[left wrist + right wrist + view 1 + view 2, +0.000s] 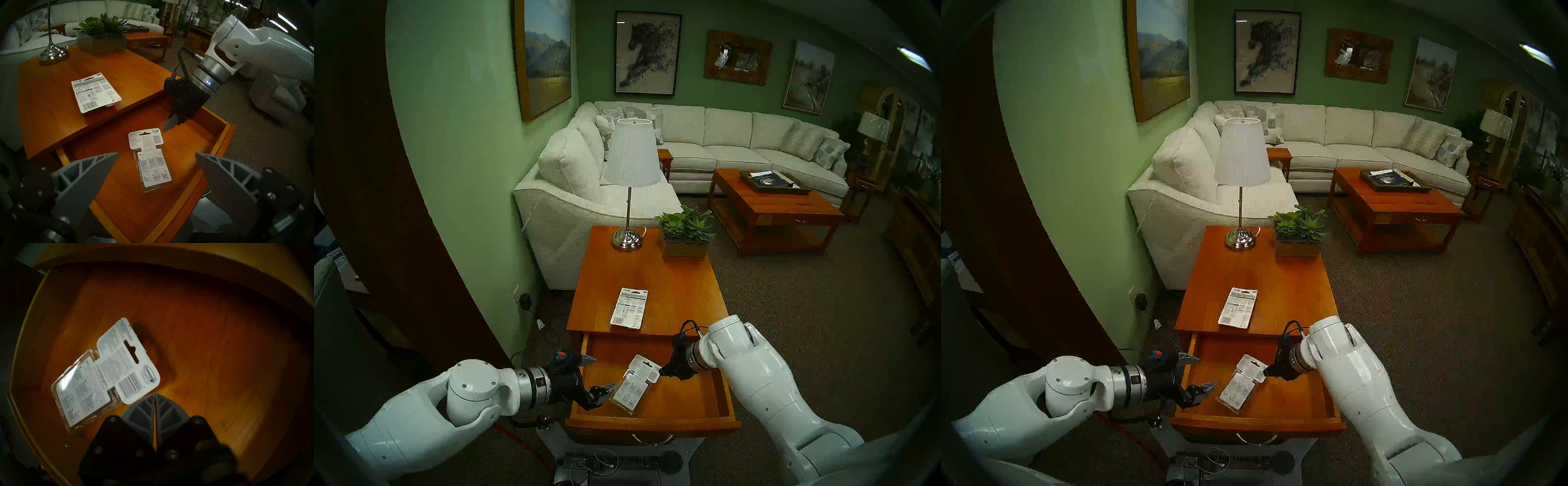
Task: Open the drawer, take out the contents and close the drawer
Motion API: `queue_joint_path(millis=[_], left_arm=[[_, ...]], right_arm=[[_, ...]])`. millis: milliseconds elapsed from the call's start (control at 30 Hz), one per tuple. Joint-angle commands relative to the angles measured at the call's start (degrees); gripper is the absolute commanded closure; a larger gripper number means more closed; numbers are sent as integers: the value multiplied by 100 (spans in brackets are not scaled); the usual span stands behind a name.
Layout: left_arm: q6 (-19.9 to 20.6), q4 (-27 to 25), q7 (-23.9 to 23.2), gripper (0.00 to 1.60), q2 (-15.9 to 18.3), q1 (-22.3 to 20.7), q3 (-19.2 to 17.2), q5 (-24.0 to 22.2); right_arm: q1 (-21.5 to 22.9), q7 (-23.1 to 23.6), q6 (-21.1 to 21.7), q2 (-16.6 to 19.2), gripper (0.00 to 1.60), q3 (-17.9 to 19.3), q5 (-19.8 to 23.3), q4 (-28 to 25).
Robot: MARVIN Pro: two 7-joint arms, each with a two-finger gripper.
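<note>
The drawer point(653, 421) of the orange-brown side table stands pulled out, its silver handle point(653, 439) at the front. A clear blister pack point(634, 383) point(153, 162) point(102, 378) lies slantwise on the drawer floor. My right gripper point(660, 371) point(165, 129) point(155, 394) is shut. Its tips sit at the corner of the pack's card end, with nothing visible between them. My left gripper point(597, 373) point(156, 153) stands open over the drawer's left side, one finger near the pack's lower end. A white 3M card point(629, 307) point(96, 92) lies on the table top.
A lamp point(628, 237) and a succulent planter point(685, 237) stand at the far end of the table top point(687, 292). A green wall and a white sofa point(572, 190) are to the left. A coffee table point(772, 210) stands far right. Cables lie on my base point(619, 461).
</note>
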Motion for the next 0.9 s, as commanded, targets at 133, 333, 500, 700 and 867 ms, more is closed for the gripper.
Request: queue_joint_path(millis=[133,333,500,700,867], left_arm=[[-65,-145,-5,0,2,-53,-69,-10],[-67,-146,-5,0,2,-51,-70,-11],[-68,-148,-5,0,3,-50,-72,-11],[-69,-149,-4,0,3,-49,-72,-11],[-68,-148,-4,0,3,-49,-72,-11]], right_arm=[[-302,219,-8,265,1,122,122,-901],[-441,249,-8,321,0,200,179,-1090],[-437,266,-8,275,0,230,235,-978],[-271,341,-8,188,0,183,300,-553],[-171,379,-8,118,0,148,324,-297]])
